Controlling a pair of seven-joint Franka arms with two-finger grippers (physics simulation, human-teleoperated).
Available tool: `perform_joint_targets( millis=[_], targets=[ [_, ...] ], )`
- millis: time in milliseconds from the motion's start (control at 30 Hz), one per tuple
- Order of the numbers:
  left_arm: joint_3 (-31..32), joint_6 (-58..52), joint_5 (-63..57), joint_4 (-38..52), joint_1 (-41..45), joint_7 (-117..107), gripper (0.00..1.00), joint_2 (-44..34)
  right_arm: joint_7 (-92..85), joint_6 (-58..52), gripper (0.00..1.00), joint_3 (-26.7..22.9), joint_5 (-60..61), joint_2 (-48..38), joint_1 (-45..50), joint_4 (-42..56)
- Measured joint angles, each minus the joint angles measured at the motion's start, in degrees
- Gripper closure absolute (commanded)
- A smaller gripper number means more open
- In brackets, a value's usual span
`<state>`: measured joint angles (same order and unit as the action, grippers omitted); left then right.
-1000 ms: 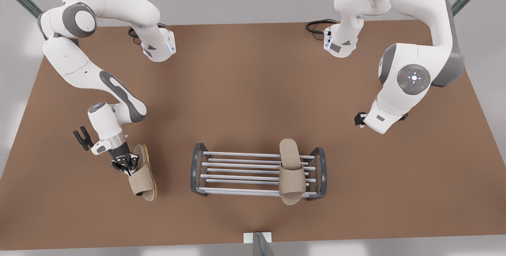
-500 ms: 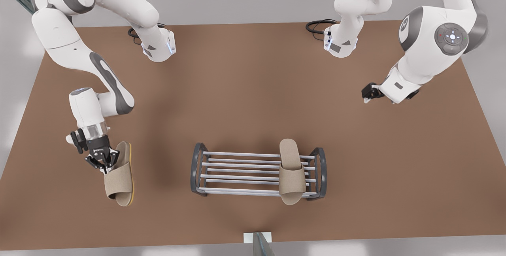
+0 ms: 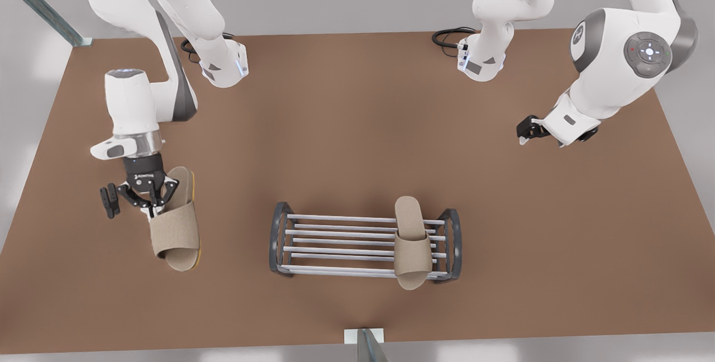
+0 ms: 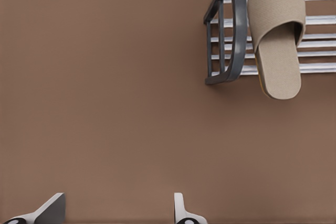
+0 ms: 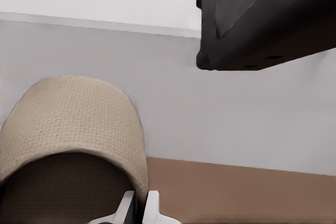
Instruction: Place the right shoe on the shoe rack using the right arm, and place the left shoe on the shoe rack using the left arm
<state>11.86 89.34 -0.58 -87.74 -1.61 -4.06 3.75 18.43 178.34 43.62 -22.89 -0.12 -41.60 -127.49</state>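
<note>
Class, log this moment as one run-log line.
right end effector: shut on held slipper, above table | left end effector: open, waiting | other slipper: on shoe rack

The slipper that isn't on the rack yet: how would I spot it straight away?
Start at the shoe rack in the middle of the brown table, then look toward the front view's left. There the right gripper holds a beige slipper by its strap. Unlike its twin lying across the rack's bars, it is pinched by the gripper, off the rack.

Brown table [image 3: 346, 127], shoe rack [image 3: 366, 246] standing on it
</note>
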Motion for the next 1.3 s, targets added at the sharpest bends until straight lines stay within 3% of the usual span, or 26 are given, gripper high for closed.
perform_joint_targets(
  millis=[300,500,767,833,1033,1300],
  targets=[
    [0.01,-0.39,0.00,-0.06,0.52,1.12,0.00,-0.10,13.16,-12.16,0.79,12.74,0.09,-1.85,2.28,4.35],
    [0.21,-1.85,-2.51,8.45,1.09,1.71,0.00,6.83,21.95,-19.14,0.79,13.27,-0.15,1.11,11.72,10.19],
    [0.14,-3.25,-3.33,8.64,0.89,2.08,0.00,6.69,33.83,-29.51,0.79,12.27,-9.86,10.96,17.52,20.01],
    [0.14,-3.40,-3.44,8.59,0.95,2.15,0.00,6.55,36.88,-32.52,0.79,9.49,-13.46,14.59,20.98,23.82],
    [0.14,-3.60,-3.57,8.14,0.84,2.31,0.00,6.57,45.61,-38.60,0.79,-6.13,-18.49,19.72,39.31,31.51],
    [0.31,-3.58,-3.56,7.39,1.05,2.09,0.00,6.81,54.62,-41.54,0.79,-13.39,-22.74,25.01,46.71,37.24]
  ],
)
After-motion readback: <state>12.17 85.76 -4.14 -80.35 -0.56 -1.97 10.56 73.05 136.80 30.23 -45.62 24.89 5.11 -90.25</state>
